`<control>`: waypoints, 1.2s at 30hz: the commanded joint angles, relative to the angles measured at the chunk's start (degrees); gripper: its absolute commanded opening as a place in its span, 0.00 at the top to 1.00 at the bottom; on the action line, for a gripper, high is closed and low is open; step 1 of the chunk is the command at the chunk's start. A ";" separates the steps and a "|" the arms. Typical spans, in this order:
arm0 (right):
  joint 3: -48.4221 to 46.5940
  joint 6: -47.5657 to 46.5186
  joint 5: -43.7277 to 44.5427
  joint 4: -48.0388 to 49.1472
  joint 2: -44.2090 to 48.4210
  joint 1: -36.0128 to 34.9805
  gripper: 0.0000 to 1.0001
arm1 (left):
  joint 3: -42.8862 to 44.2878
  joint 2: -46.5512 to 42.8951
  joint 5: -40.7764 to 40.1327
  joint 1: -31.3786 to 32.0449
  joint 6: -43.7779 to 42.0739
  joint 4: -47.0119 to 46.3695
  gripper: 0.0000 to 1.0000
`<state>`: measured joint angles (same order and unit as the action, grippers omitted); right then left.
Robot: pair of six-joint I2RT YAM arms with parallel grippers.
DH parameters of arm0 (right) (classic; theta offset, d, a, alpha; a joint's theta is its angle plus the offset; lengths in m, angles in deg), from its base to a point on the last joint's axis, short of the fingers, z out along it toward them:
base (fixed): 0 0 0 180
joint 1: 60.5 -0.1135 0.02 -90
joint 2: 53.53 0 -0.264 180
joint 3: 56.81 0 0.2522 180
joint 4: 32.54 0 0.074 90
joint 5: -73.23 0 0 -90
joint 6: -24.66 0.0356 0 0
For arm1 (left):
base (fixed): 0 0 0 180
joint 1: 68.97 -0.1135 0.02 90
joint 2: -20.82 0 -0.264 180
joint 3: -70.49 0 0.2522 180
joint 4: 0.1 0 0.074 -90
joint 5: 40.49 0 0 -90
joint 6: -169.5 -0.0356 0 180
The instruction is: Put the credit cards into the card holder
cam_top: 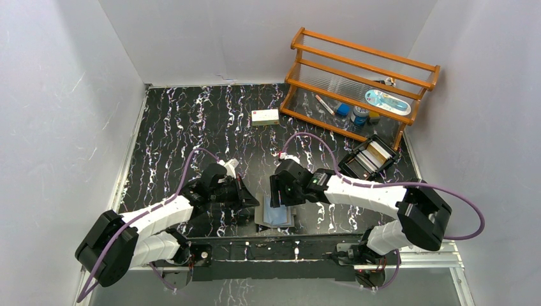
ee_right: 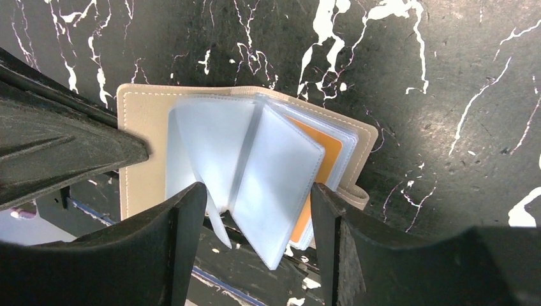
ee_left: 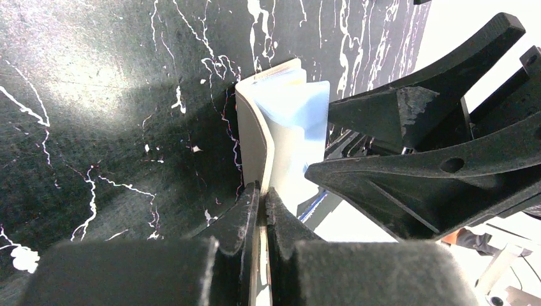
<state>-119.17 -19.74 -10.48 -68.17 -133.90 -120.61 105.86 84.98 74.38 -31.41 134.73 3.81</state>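
Pinching card holder (ee_right: pixel 147 108) cover, left hand (ee_left: pixel 261 191), right hand (ee_right: pixel 258 191) splayed over sleeves (ee_right: pixel 281 159)

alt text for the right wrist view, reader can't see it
An open tan card holder lies on the black marbled table, its clear sleeves fanned up, an orange card showing in one. The right gripper hovers above, jaws open either side of the sleeves.
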 commanded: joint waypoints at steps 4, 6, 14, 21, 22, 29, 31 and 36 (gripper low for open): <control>-4.13 -2.02 -0.39 -0.70 -0.44 -0.09 0.30 | 0.13 -1.47 -0.03 -0.21 -0.58 0.71 1.00; -4.92 -2.62 -0.75 -1.15 -1.36 -0.11 0.29 | 0.07 -1.58 -0.08 -0.21 -0.55 0.71 1.00; -9.65 -5.30 -0.89 -5.31 -5.65 -0.59 0.23 | -0.10 -1.57 -0.16 -0.21 -0.55 0.71 1.00; -13.75 -7.09 1.71 -10.67 -9.05 -1.29 0.20 | -0.27 -1.49 -0.21 -0.21 -0.66 0.70 1.00; -14.06 -7.36 1.85 -10.89 -9.22 -1.35 0.20 | -0.31 -1.49 -0.26 -0.22 -0.64 0.71 1.00; -18.58 -9.69 3.76 -15.65 -12.20 -1.81 0.18 | -0.66 -1.67 -0.34 -0.21 -0.64 0.68 1.00; -20.04 -10.21 4.57 -17.08 -13.18 -2.17 0.17 | -0.85 -1.71 -0.43 -0.21 -0.62 0.62 1.00; -22.37 -10.82 5.43 -18.52 -14.88 -2.92 0.16 | -1.22 -1.82 -0.55 -0.21 -0.53 0.45 1.00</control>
<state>-138.05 -29.20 -7.34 -84.11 -147.94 -122.80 105.29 84.72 73.76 -31.41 134.57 4.03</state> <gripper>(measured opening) 0.838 0.020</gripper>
